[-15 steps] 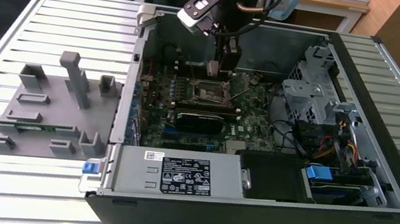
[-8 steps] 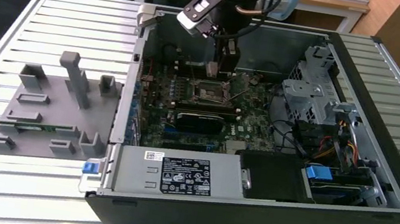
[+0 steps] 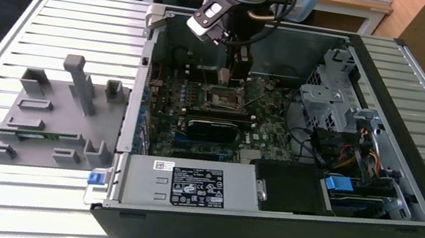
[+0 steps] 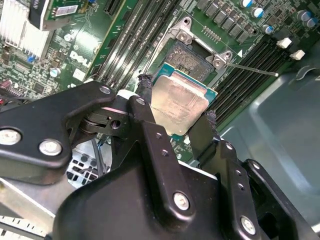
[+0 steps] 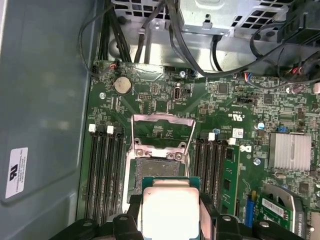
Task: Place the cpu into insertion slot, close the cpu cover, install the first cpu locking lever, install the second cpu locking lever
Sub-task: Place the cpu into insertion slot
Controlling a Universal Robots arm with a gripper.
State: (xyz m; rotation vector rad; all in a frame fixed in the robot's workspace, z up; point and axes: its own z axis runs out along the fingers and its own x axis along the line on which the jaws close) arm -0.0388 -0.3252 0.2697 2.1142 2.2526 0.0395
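The cpu (image 4: 181, 104), a flat square chip with a dull silver top, is clamped between my gripper's (image 4: 177, 100) two black fingers (image 4: 145, 97). In the first wrist view the cpu (image 5: 170, 209) hangs just off one edge of the insertion slot (image 5: 157, 169), whose dark square bed lies bare on the green board. The cpu cover (image 5: 162, 131) is swung open beyond the slot, a silver frame with a square window. A thin metal lever (image 4: 252, 70) sticks out from the slot's corner. In the exterior view my gripper (image 3: 235, 79) is down inside the case, close above the insertion slot (image 3: 222, 97).
Black memory slots (image 5: 105, 170) flank the socket on both sides. A finned heatsink (image 5: 290, 150) and cable bundles (image 5: 200, 60) sit further off. The case holds a drive cage (image 3: 328, 105) and a power supply (image 3: 185, 186). A grey fixture (image 3: 61, 115) stands on the slatted table at the exterior view's left.
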